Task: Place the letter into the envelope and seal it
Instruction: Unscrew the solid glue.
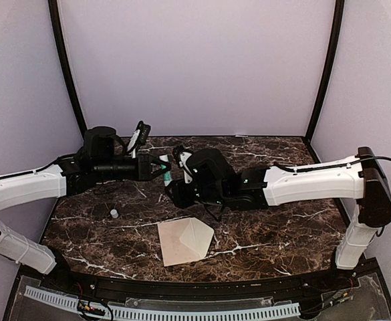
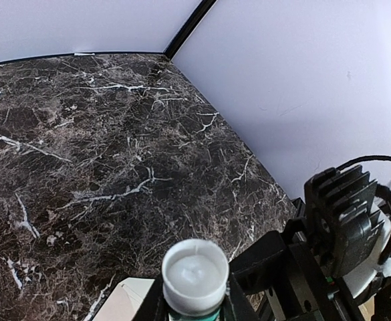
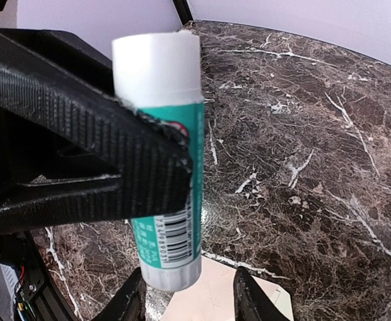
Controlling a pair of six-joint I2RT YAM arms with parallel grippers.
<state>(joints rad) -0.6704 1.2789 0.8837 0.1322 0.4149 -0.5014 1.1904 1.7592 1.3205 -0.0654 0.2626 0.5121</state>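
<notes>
Clenching the rigid-looking glue stick (image 3: 168,247), left end effector (image 2: 194,304) offers it; released right end effector (image 3: 188,304) straddles its base. Envelope (image 1: 185,241) below seems light, floppy: hold by an edge.

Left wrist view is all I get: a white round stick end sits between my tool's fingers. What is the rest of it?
Observer: From the right wrist view, it is a white plastic glue stick with a teal label and a barcode, clamped by the left tool.
Operator: Is the right tool gripping it too?
Observer: No. The right tool is open, with its fingers spread beside the stick's lower end.
Operator: Where is the envelope?
Observer: In the top view the cream paper envelope lies flat on the dark marble table, nearer the arm bases than both tools.
</notes>
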